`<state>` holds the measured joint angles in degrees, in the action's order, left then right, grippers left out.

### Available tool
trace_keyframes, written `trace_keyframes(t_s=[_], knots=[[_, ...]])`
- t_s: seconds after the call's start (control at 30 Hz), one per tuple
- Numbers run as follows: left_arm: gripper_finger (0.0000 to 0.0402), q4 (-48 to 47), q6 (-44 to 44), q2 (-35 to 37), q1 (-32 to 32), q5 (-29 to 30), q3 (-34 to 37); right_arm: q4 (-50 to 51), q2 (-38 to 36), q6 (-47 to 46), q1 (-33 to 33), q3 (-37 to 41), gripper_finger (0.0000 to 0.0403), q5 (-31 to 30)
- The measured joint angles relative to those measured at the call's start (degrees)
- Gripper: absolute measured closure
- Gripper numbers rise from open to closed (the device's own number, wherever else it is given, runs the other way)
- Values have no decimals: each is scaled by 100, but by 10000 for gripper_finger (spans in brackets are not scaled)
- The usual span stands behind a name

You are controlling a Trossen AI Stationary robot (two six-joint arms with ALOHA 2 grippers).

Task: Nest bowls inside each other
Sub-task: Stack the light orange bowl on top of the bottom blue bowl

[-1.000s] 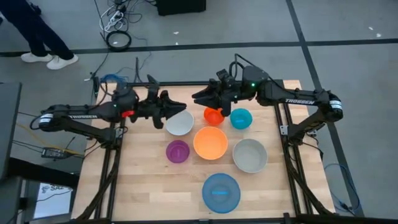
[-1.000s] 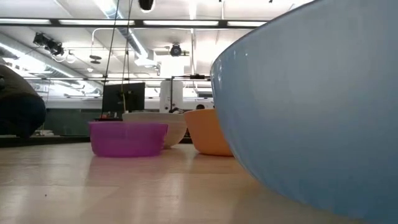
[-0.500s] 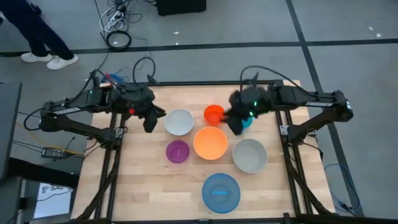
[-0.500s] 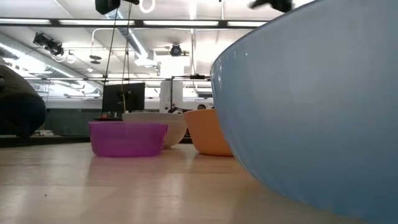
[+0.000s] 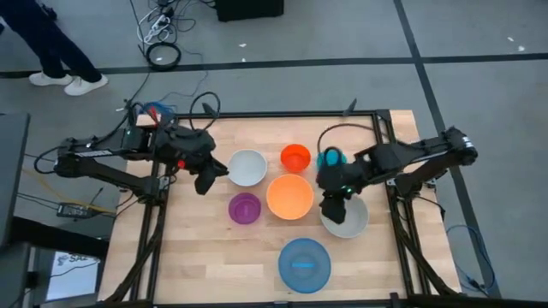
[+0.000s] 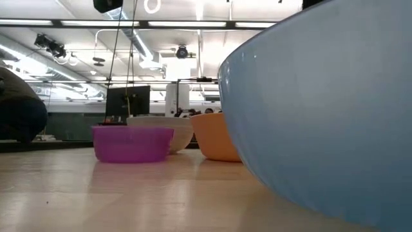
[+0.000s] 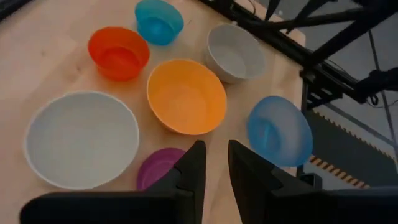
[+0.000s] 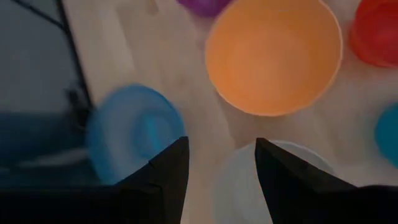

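Over the last sec both arms have been swung in from the table's far edge and lowered toward the bowls. The right gripper (image 5: 334,208) has been carried from beside the red-orange bowl (image 5: 295,157), past the teal bowl (image 5: 332,159), and is now positioned over the near-left rim of the grey bowl (image 5: 346,216); in the right wrist view its fingers (image 8: 166,168) are seen part-way apart w/ the grey rim between them, nothing gripped yet. The left gripper (image 5: 204,181) has been brought down to the left of the white bowl (image 5: 247,168), above the purple bowl (image 5: 245,208); its fingers (image 7: 193,171) are seen part-way apart w/ only a narrow gap, empty. No bowl appears to have been shifted: orange bowl (image 5: 289,197) at centre, blue bowl (image 5: 304,263) nearest the front edge, all seven separate on the table (image 5: 205,257), none nested. What this means, as a judgement: the approach phase is about done and the 1st pick is being set up, prob. the grey bowl by the right arm, w/ the left arm lined up for white or purple. Task progress is thus approx. nil. Low view is mostly blocked by the blue bowl's wall, so gripper height over the rims can't be confirmed there.
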<state>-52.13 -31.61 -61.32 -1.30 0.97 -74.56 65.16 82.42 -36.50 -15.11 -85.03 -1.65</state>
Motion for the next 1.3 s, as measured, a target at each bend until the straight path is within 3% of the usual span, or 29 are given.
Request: trace_keyframes(t_s=[0.2,0.33,0.67,1.03,1.3], knots=[[326,-10,-27,-169,-221,438,2,-531,753,1999,9,2,231,-32],[326,-4,-18,-274,-227,475,2,-983,1228,2576,88,2,231,225],[326,-23,-14,-280,-397,588,2,-1637,2142,2179,254,4,232,913],[326,5,-19,-278,-483,625,2,-1785,2891,1905,352,4,232,896],[326,173,-162,-275,-483,623,2,-1944,3029,1857,545,7,232,753]])
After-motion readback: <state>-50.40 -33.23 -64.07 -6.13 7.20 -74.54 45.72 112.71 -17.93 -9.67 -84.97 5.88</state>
